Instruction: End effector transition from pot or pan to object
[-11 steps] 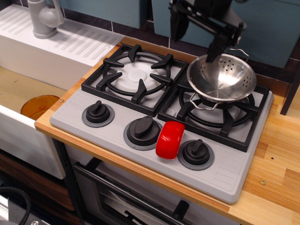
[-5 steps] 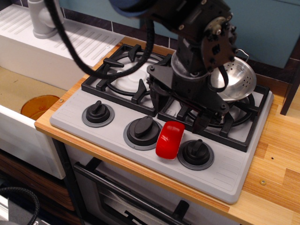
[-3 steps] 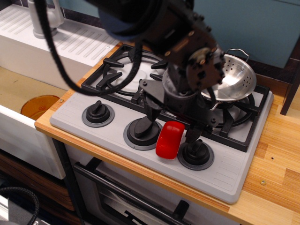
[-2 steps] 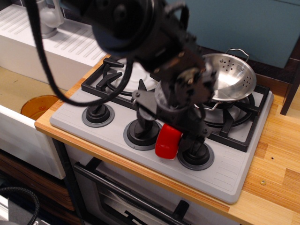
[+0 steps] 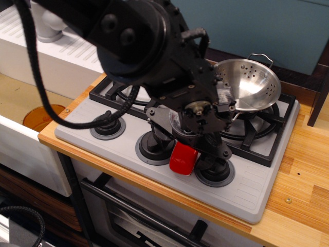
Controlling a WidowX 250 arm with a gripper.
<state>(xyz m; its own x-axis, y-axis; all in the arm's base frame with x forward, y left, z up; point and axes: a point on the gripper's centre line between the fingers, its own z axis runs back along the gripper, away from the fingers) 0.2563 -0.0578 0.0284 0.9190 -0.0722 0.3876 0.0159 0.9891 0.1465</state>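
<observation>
The bulky black arm fills the middle of the view. Its gripper [image 5: 188, 149] is low over the stove's front panel, with its two black fingers [image 5: 220, 148] spread either side of the glossy red wheel-like piece [image 5: 182, 159]. The jaws stand apart and I see no contact with the piece. Only the lower part of the red piece shows; the gripper body hides its top. The shiny steel colander [image 5: 250, 84] with wire loop handles sits on the right burner, behind and to the right of the gripper, apart from it.
The grey stove panel [image 5: 247, 193] carries black knobs at the left [image 5: 107, 126], middle [image 5: 152, 146] and right [image 5: 216, 168], close to the fingers. A black grate [image 5: 259, 141] lies under the colander. A white sink and faucet [image 5: 47, 23] are at left, and wooden counter [image 5: 303, 180] at right.
The arm has left the colander, swung forward and left, and come down over the red piece, with its fingers now either side of it. The colander and red piece stayed put.
</observation>
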